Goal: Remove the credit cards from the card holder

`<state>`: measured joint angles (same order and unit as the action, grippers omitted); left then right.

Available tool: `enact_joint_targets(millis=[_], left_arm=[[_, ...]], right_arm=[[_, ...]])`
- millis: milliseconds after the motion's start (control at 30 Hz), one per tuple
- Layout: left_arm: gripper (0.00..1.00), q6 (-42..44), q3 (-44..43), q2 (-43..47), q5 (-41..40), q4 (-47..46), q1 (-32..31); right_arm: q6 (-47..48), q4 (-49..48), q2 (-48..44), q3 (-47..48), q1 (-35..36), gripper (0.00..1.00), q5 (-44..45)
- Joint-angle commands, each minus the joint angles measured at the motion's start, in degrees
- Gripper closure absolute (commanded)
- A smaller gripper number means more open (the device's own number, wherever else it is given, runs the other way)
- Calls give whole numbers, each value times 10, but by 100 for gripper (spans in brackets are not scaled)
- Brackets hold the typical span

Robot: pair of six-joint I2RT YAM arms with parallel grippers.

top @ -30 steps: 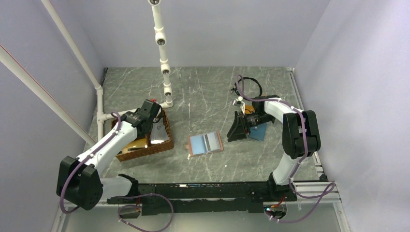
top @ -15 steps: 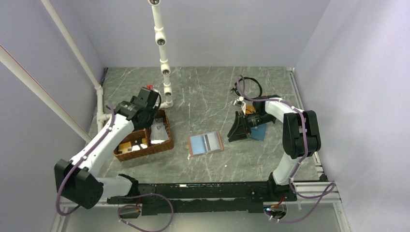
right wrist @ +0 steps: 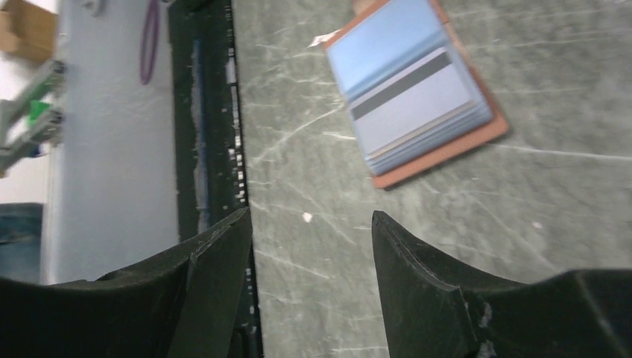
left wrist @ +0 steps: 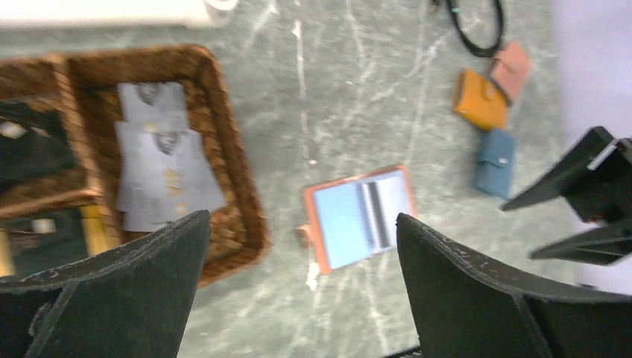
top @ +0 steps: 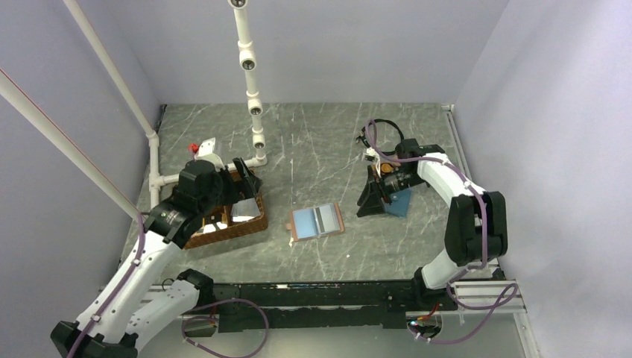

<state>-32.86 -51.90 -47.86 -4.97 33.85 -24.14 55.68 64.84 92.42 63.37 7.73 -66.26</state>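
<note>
The salmon-pink card holder [top: 317,221] [left wrist: 361,216] [right wrist: 417,89] lies open on the table, light-blue pockets up. A grey card with a dark stripe [right wrist: 414,101] sits in one pocket. Other grey credit cards [left wrist: 164,160] [top: 244,209] lie overlapping in the wicker basket [top: 223,230]. My left gripper [top: 248,179] [left wrist: 302,224] hangs above the basket's right side, open, with nothing between its fingers. My right gripper [top: 370,201] [right wrist: 309,216] stands open and holds nothing, to the right of the card holder and apart from it.
An orange wallet [left wrist: 479,98], a pink one [left wrist: 510,71] and a teal-blue one [left wrist: 494,162] lie by the right arm, near a black cable [top: 384,130]. A white pipe stand [top: 250,82] rises behind the basket. Dark items fill the basket's left part [left wrist: 30,149].
My left gripper has gone from shut to wide open and risen away from the basket, its arm swinging back. The right arm has shifted slightly, its jaws unchanged.
</note>
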Motion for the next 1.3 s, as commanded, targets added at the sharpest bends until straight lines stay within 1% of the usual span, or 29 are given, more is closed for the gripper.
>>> enact_joint_targets(millis=[0,133,233,300,400,467,567,633,733,800,900,1100,1133,1267], left_arm=[[0,-152,55,19,105,-141,-2],[1,-176,63,-13,182,-171,-2],[2,-195,71,-51,252,-229,-3],[3,-206,72,-75,276,-263,-14],[4,-205,65,-113,254,-287,-67],[5,-195,49,-144,229,-280,-102],[6,-202,44,-186,193,-291,-139],[9,-223,59,-207,179,-321,-152],[16,-258,92,-242,168,-373,-163],[20,-274,102,-265,167,-390,-167],[27,-282,103,-290,165,-388,-172],[33,-286,98,-337,163,-385,-173],[35,-285,95,-346,165,-384,-173],[38,-274,75,-378,169,-363,-173]], right_arm=[[-75,-113,-68,12,9,37,72],[-133,-173,-102,-3,23,35,90],[-179,-200,-113,-14,35,35,89],[-224,-227,-120,-27,49,35,84],[-336,-315,-130,-72,63,39,78],[-336,-364,-133,-99,64,39,77],[-336,-409,-122,-117,64,39,77],[-336,-436,-109,-127,64,39,77],[-336,-473,-80,-135,67,39,77],[-336,-479,-55,-128,70,39,77],[-336,-475,-15,-107,77,39,77],[-336,-448,54,-64,96,39,77],[-336,-448,60,-62,99,39,77],[-336,-452,74,-58,110,39,77]])
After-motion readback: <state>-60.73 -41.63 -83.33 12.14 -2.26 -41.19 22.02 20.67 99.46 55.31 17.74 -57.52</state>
